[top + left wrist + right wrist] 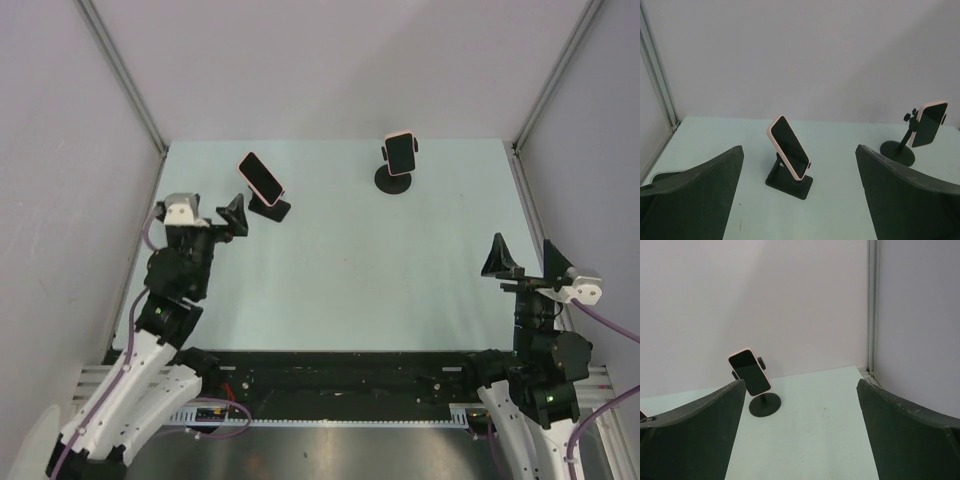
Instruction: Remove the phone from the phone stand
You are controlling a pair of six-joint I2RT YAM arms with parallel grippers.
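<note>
Top external view first, and the count is simple: two phones, two stands, two arms. Both phones have pink edges and dark screens, and each one sits in its own stand. The left phone leans back on the flat-base stand toward the far left of the pale green counter. The right phone is clipped upright on the round-base stand, further back and right of centre. The two stands are well apart.

Now the left claw: it hovers near the flat-base stand, just to its left and a touch nearer the arm bases, touching nothing. Across the way the right claw hangs by the counter's right edge, well apart from both phones, its two dark fingers splayed wide with nothing between them.

Over to the left wrist view: one finger low on the left, the other low on the right, with a broad gap between them. That claw is wide open and empty. Framed in the gap is the left phone, tilted back on the flat-base stand, screen toward the camera. Off at the back right stands the right phone on the round-base stand.

Right wrist view tells the same story: two fingers spread wide, nothing held. One phone shows clearly here, the right phone, gripped in a clamp atop a short post on the round-base stand, close to the back wall and left of the gap's middle.
</note>
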